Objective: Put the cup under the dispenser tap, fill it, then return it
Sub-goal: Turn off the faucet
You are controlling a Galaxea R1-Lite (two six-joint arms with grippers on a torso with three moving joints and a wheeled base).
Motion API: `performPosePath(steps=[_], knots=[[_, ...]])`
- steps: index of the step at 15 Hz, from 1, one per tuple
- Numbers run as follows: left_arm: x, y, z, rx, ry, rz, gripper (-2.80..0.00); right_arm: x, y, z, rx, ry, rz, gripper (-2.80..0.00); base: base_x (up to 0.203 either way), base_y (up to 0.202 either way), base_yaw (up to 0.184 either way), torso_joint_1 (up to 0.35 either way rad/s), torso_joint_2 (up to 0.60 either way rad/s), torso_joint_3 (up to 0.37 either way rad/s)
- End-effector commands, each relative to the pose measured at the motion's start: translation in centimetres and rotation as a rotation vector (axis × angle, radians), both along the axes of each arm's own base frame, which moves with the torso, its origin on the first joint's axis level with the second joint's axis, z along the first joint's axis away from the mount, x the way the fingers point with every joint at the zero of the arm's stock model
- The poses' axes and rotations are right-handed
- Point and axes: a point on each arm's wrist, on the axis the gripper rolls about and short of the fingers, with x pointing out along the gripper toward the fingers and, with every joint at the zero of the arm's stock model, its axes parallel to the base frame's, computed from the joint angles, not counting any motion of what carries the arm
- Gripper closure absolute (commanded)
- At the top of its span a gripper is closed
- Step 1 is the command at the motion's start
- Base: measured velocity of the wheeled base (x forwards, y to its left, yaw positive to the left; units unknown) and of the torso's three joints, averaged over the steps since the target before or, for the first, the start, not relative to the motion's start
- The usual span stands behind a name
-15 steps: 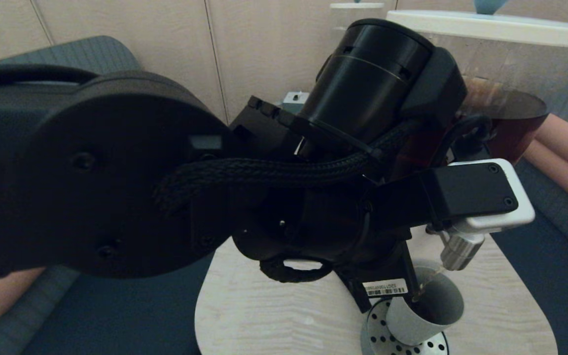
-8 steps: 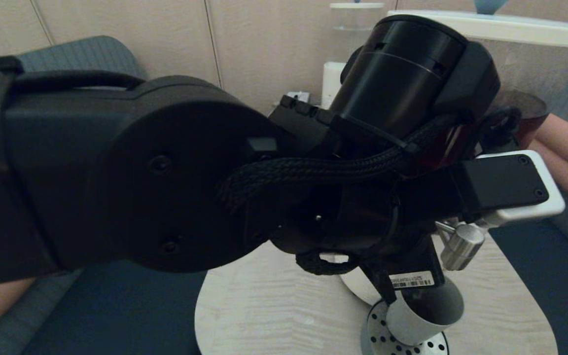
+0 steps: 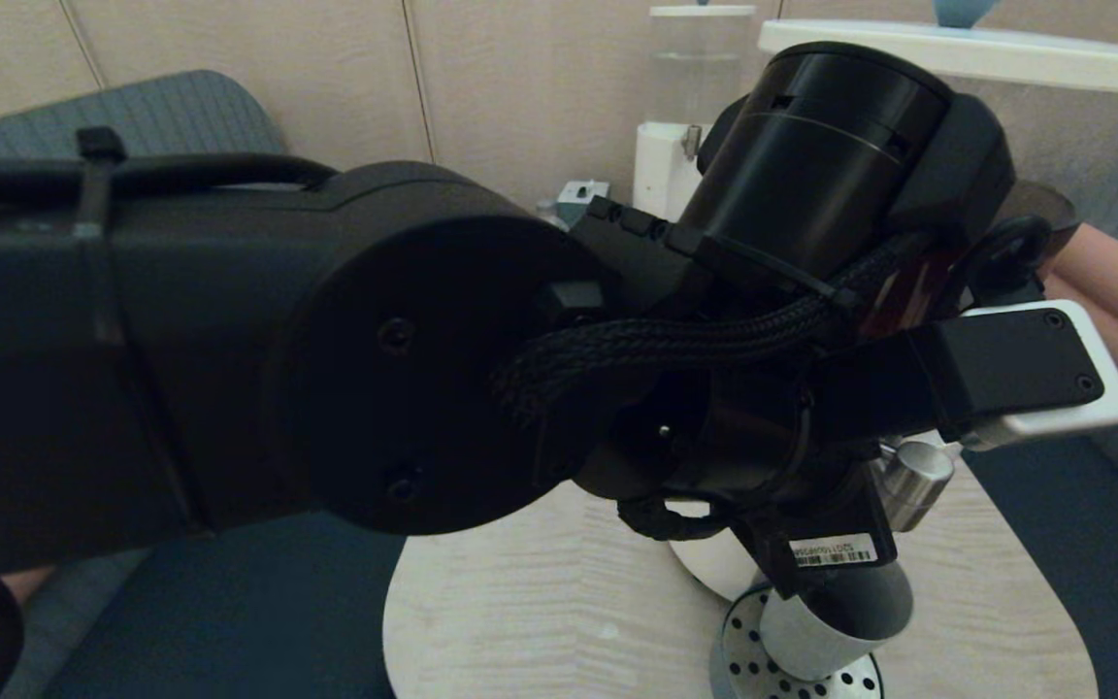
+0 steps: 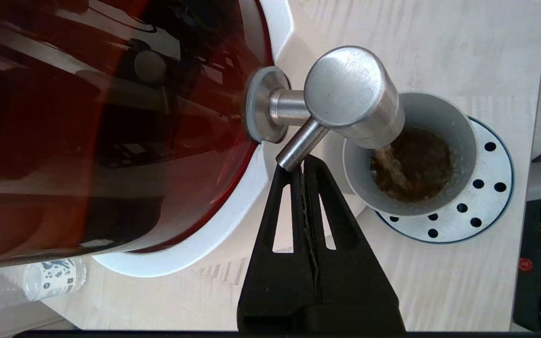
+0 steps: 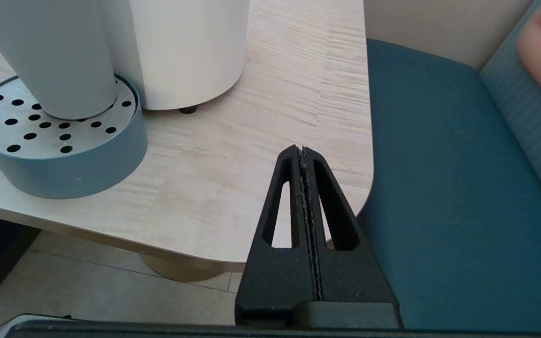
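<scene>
The grey cup (image 4: 359, 173) stands on the perforated drip tray (image 4: 486, 197) right under the steel dispenser tap (image 4: 350, 89). Brown foamy liquid lies in its bottom. My left gripper (image 4: 300, 164) is shut, holding nothing, its tips touching the end of the tap's thin lever rod (image 4: 301, 145). In the head view my left arm (image 3: 423, 369) covers most of the scene; the tap (image 3: 913, 481) and the cup (image 3: 836, 621) show below the wrist. My right gripper (image 5: 302, 149) is shut and empty above the table's near right corner, to the right of the cup (image 5: 54, 56).
The dispenser's tank of dark brown liquid (image 4: 87, 117) and its white base (image 5: 181, 47) stand behind the cup. A small clear labelled bottle (image 4: 31, 281) lies beside the base. A smaller clear-liquid dispenser (image 3: 695, 78) stands at the back. A blue seat (image 5: 439, 188) borders the table's right edge.
My left arm has pushed further right and forward in the head view, covering more of the cup. The thin stream seen one second ago is now hidden behind the wrist.
</scene>
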Motion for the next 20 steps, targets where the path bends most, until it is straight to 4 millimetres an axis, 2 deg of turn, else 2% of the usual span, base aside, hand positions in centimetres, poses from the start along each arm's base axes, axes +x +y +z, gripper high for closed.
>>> performPosePath(steps=[1, 20], knots=[[0.0, -0.1, 0.1, -0.002, -0.005, -0.002, 0.0, 0.0, 0.0, -0.3, -0.001, 0.002, 0.001, 0.0, 0.0, 0.0, 0.0, 0.0, 0.0, 0.0], [0.9, -1.7, -0.3, -0.081, -0.07, -0.038, 0.0, 0.0, 0.0, -0.3, -0.001, 0.004, 0.001, 0.0, 0.0, 0.0, 0.0, 0.0, 0.0, 0.0]])
